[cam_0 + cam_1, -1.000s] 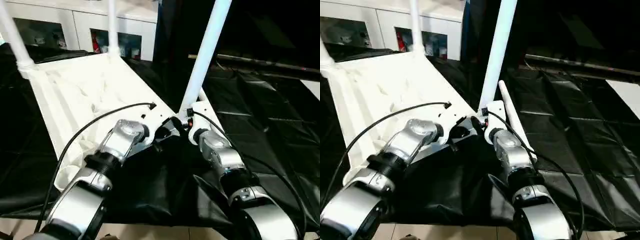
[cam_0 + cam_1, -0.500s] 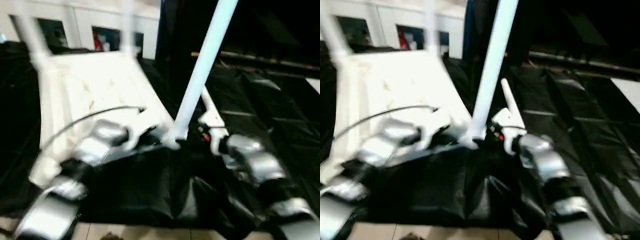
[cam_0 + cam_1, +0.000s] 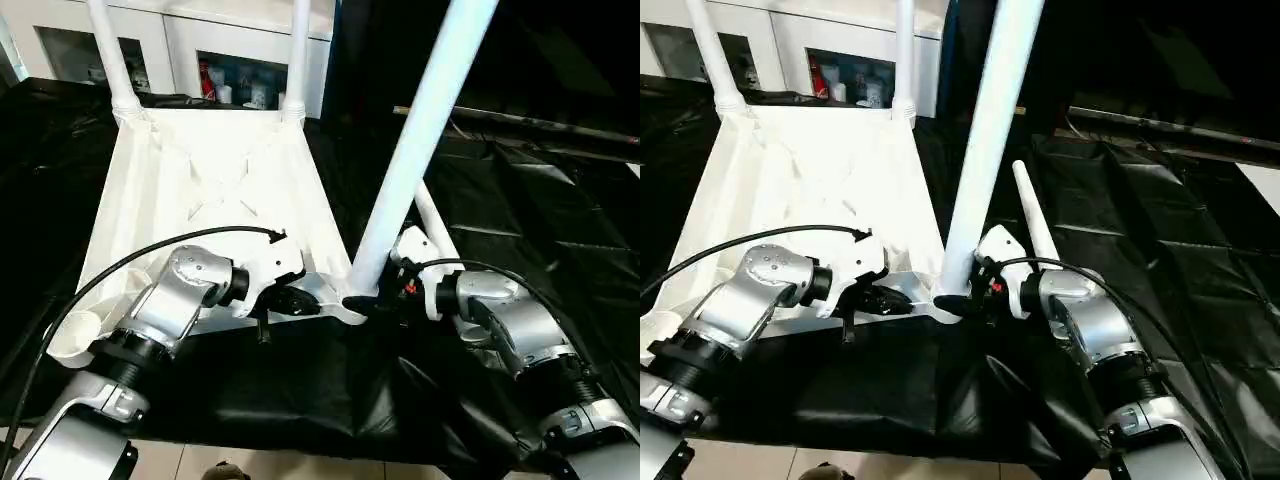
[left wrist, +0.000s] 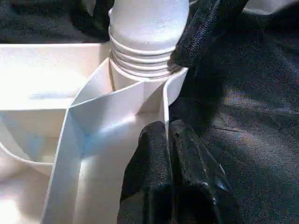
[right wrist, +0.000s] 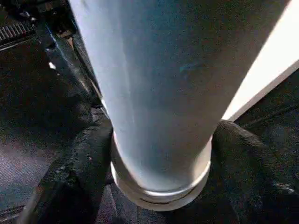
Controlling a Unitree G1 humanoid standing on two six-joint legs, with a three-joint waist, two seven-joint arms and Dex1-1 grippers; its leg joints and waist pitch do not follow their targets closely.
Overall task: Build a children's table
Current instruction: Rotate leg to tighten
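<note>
The white tabletop (image 3: 200, 170) lies underside up on the black cloth, with two legs (image 3: 105, 40) (image 3: 297, 50) standing in its far corner sockets. A third leg (image 3: 420, 120) rises tilted from the near right corner socket (image 4: 140, 77), and its threaded end (image 4: 145, 56) still shows above the socket. My right gripper (image 3: 375, 300) is shut on this leg's base, one finger (image 5: 79, 158) on each side. My left gripper (image 3: 290, 300) is shut on the tabletop's near rim (image 4: 164, 107) just beside that socket. A fourth leg (image 3: 1032, 215) lies loose on the cloth to the right.
The near left corner socket (image 3: 75, 335) stands open at the table's front edge. Black cloth (image 3: 540, 220) covers the work table, with folds near the front (image 3: 400, 390). White cabinets (image 3: 200, 50) stand behind. A cable (image 3: 130, 265) loops over my left forearm.
The whole view has shifted. My right forearm has swung out to the right of the leg while the gripper stays at the leg's base. The left gripper remains on the near rim.
</note>
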